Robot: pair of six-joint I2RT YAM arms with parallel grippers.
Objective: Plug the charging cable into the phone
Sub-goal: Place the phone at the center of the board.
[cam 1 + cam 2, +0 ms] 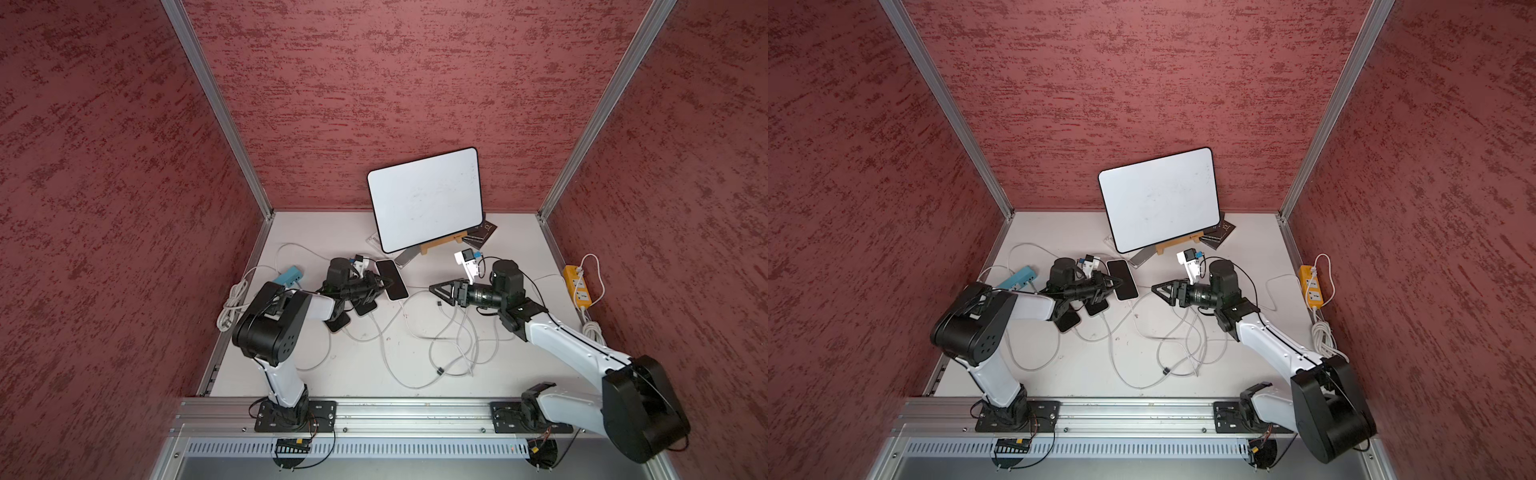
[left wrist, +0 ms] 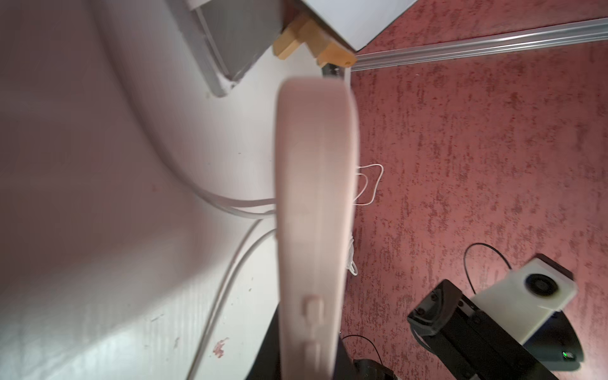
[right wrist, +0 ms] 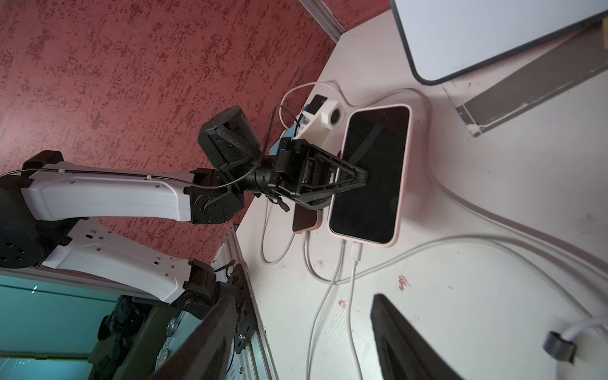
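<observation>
One cable [image 3: 352,279] seemingly in the phone [image 3: 378,200], left gripper [image 3: 362,174] tight on it.

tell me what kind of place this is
Probably a lab robot cell: red wall panels in an aluminium frame, two arms bolted to a rail, and a white table strewn with cables and phones.

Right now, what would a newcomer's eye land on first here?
The big white board propped up at the back of the table grabs the eye first. Next comes the left end effector, clamped on the pink-cased phone mid-table, where a white cable appears to be plugged into the phone's bottom edge. The right end effector hangs open a little way off, holding nothing.
</observation>
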